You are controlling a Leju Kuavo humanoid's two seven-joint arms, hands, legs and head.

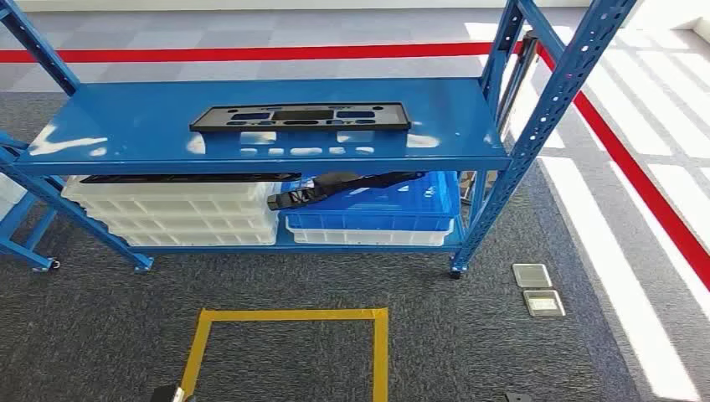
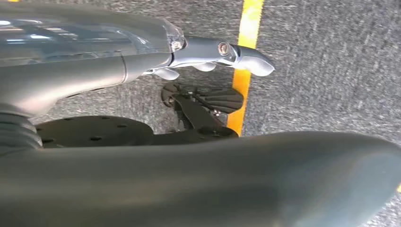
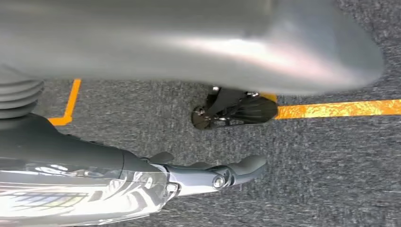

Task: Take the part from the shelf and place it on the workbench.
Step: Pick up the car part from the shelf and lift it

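Observation:
A flat black part (image 1: 301,117) with several cut-outs lies across the middle of the blue shelf's top board (image 1: 126,126). Both arms hang down over the grey carpet. In the left wrist view my left hand (image 2: 198,54) has its fingers (image 2: 250,61) stretched out straight and its thumb (image 2: 236,179) apart from them, holding nothing. My right hand (image 3: 189,177) looks the same in the right wrist view, with fingers (image 3: 241,168) extended, thumb (image 3: 236,47) apart, and nothing held.
On the lower board stand stacked white bins (image 1: 176,209) and a blue bin (image 1: 377,209) with a long black piece (image 1: 343,186) lying over it. A yellow tape square (image 1: 289,315) marks the carpet before the shelf. Two floor sockets (image 1: 536,289) sit right; a red line (image 1: 645,184) runs beyond.

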